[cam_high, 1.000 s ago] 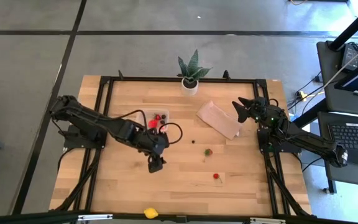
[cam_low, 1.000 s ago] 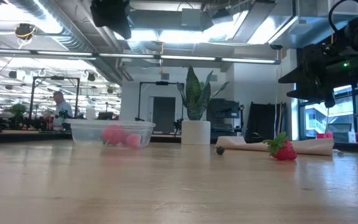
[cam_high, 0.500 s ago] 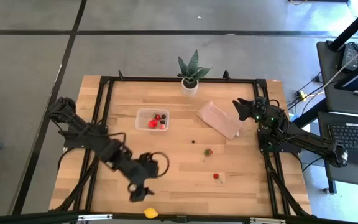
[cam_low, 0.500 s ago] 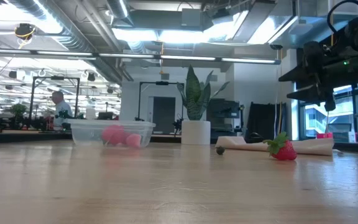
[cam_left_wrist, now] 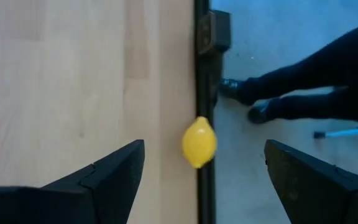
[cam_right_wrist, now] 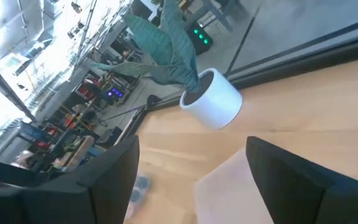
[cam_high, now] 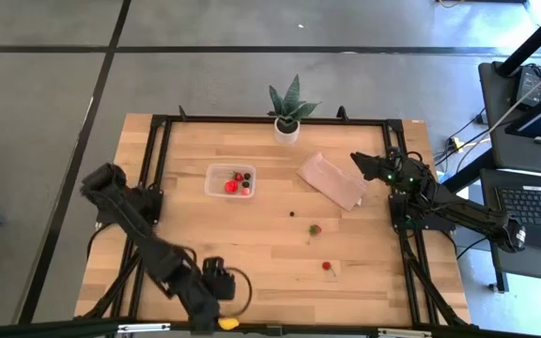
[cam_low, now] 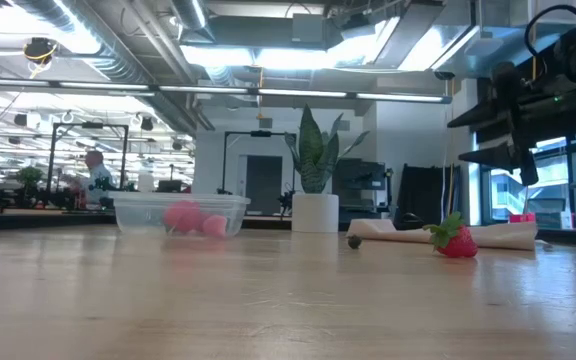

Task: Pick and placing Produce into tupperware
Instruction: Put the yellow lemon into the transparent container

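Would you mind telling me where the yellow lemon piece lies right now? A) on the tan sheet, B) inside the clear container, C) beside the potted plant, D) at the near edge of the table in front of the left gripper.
D: the lemon sits on the table's edge frame, ahead of the open left gripper, far from the container.

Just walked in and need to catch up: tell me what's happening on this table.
The robot is sorting small fruit into the clear tupperware, which already holds a few red and dark pieces. The left gripper, open, hangs over the yellow lemon at the table's near edge, not gripping it. Two strawberries and a dark berry lie loose on the wood. The right gripper waits open above the tan sheet.
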Controlling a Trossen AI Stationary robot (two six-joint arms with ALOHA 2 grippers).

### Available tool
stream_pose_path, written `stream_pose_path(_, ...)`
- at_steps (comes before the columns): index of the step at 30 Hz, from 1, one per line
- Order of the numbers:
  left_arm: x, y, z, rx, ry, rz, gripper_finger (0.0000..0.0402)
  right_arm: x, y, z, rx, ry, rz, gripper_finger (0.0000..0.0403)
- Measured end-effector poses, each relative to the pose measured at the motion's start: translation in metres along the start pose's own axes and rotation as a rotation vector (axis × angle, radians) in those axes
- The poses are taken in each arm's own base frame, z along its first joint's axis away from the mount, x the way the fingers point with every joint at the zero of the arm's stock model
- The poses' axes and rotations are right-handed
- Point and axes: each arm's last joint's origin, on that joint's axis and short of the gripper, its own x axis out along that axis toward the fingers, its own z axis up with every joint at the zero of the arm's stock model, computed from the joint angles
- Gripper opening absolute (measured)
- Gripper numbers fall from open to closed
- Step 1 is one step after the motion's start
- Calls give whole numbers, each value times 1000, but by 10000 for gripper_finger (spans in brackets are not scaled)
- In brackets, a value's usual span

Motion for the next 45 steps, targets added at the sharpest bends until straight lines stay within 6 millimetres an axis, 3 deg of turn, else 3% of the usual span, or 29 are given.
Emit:
stream_pose_path(7,27,-24,4,-23,181,156,320,0,0,-1,43,24,14,297)
stream_pose_path(15,52,-40,7,-30,233,128,320,0,0,-1,48,24,15,297)
stream_pose_path(20,62,-42,0,-35,256,155,320,0,0,-1,69,26,15,297)
stream_pose_path(29,102,-40,-10,-55,321,200,320,0,0,-1,67,33,20,297)
stream_pose_path(37,108,-39,-10,-44,311,204,320,0,0,-1,66,34,20,297)
stream_pose_path(45,129,-39,-14,-2,308,210,320,0,0,-1,62,39,23,297)
